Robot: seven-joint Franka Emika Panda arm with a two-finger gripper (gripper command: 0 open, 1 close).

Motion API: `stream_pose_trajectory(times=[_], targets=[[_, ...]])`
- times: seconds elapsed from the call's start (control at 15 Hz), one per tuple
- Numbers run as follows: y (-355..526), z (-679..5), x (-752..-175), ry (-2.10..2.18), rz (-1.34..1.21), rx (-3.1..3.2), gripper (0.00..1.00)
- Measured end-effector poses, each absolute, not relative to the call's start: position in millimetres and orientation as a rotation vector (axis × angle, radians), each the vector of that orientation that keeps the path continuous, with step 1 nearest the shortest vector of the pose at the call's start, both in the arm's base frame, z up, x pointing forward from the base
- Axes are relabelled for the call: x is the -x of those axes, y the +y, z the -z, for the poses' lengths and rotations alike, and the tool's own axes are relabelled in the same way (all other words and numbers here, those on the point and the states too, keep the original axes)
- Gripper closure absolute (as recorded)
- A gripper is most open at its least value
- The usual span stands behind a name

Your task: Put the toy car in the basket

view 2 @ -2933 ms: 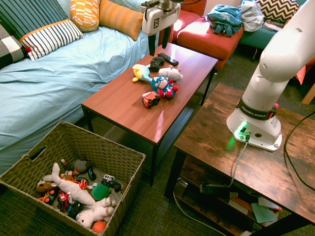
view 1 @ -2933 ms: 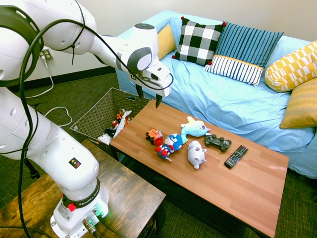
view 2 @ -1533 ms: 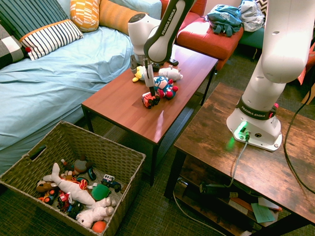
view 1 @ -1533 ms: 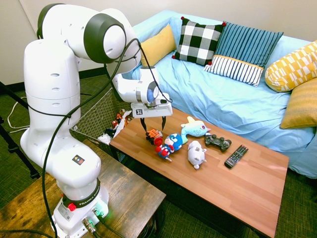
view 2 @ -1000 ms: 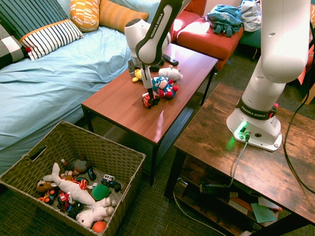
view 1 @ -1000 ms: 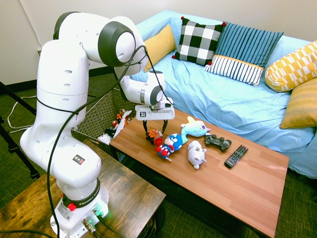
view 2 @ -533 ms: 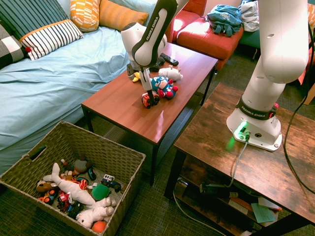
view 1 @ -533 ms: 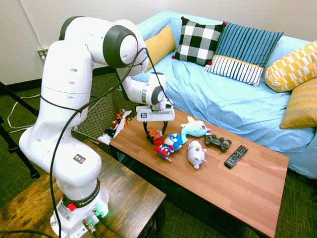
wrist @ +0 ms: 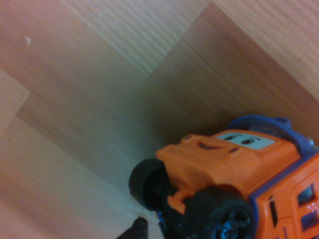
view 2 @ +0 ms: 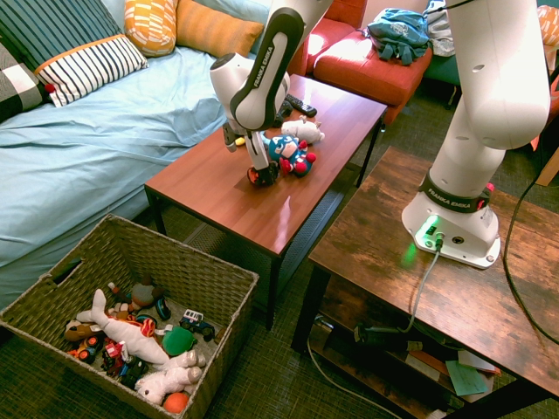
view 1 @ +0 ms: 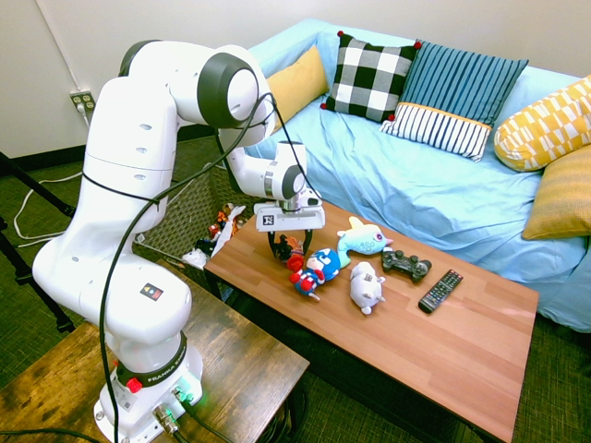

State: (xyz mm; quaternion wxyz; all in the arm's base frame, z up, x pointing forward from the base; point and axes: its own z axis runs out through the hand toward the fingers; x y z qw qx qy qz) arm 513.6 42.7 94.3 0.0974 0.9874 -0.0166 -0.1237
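The toy car [view 1: 289, 251] is small, orange-red and black, and stands near the left end of the wooden coffee table [view 1: 443, 351]. My gripper [view 1: 288, 245] is lowered over it and open, one finger on each side of the car. In the second exterior view the gripper [view 2: 258, 168] hides most of the toy car [view 2: 261, 177]. The wrist view shows the toy car [wrist: 234, 181] close up, with an orange body, black wheels and blue trim, on the wood. The wicker basket [view 2: 223, 340] stands on the floor beyond the table's end, with several toys inside. In the first exterior view the basket [view 1: 180, 217] is behind the arm.
A blue-and-red plush figure [view 1: 319, 268] lies right beside the car. Further along the table are a blue dolphin plush [view 1: 362, 240], a white plush [view 1: 367, 286], a game controller [view 1: 406, 264] and a remote [view 1: 440, 290]. A blue sofa [view 1: 443, 194] runs behind the table.
The gripper has come down a long way over the toy car, staying open. The car and the other toys have not moved.
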Motion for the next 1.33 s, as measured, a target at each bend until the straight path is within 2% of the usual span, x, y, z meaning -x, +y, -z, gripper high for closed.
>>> stream_pose_trajectory(times=[0.67, 0.93, 1.07, 1.33], targets=[[39.6, -99.1, -516.1, -0.068, 0.327, -2.923, 1.0], [50.0, -158.4, -502.4, -0.037, 0.164, -2.968, 1.0], [95.9, -203.1, -489.0, 0.054, 0.058, -2.976, 1.0], [266.4, -294.6, -437.3, 0.306, -0.061, -2.945, 1.0]])
